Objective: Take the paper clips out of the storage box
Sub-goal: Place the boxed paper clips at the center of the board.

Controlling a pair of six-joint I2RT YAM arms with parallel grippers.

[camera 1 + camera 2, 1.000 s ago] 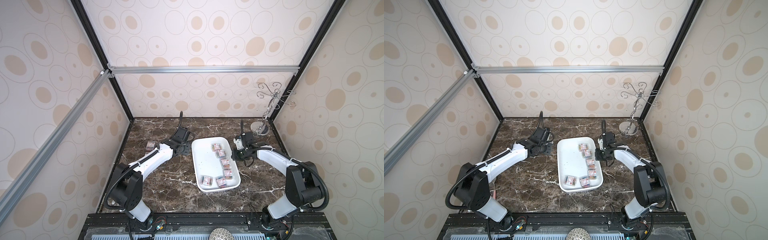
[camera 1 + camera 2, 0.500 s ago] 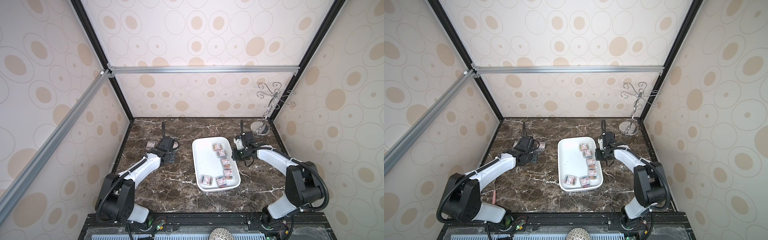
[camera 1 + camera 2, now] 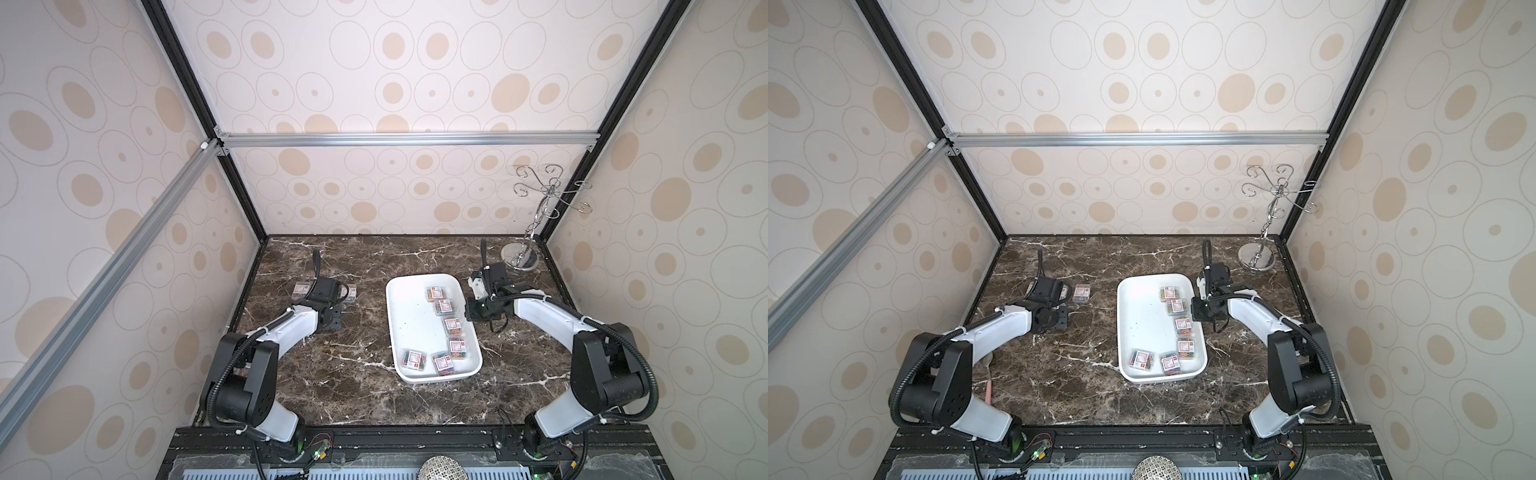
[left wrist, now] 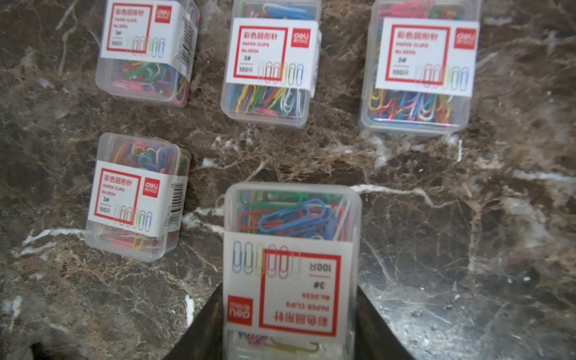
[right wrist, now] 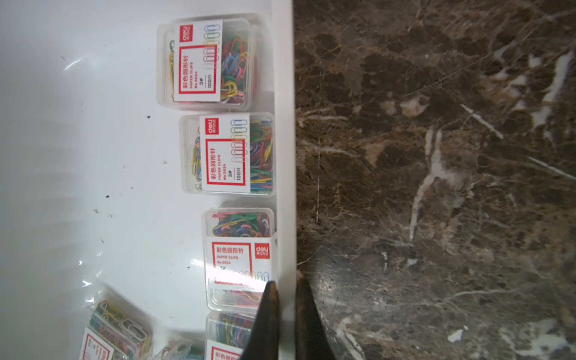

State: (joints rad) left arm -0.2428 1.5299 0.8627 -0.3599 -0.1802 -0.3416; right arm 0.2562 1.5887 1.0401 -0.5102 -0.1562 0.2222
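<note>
The storage box (image 3: 392,320) is a white tray lying mid-table, and several boxes of paper clips (image 3: 452,325) line its right side and near end. My right gripper (image 5: 286,285) is shut on the tray's right rim (image 5: 285,156), one finger inside and one outside. My left gripper (image 4: 290,290) is shut on one clear box of paper clips (image 4: 291,265), held just above the marble. Several more boxes (image 4: 269,62) lie on the table beyond it. In both top views the left arm (image 3: 291,328) reaches over that group at the far left, and the held box is hidden.
A chrome hook stand (image 3: 521,257) rises in the back right corner, close behind the right arm (image 3: 540,316). A pink stick (image 3: 989,390) lies beside the left arm's base. Patterned walls close the dark marble table (image 3: 353,395) on three sides.
My left arm has swung from the tray's left edge out to the far left of the table, over the boxes lying there. The right arm and the tray have not moved.
</note>
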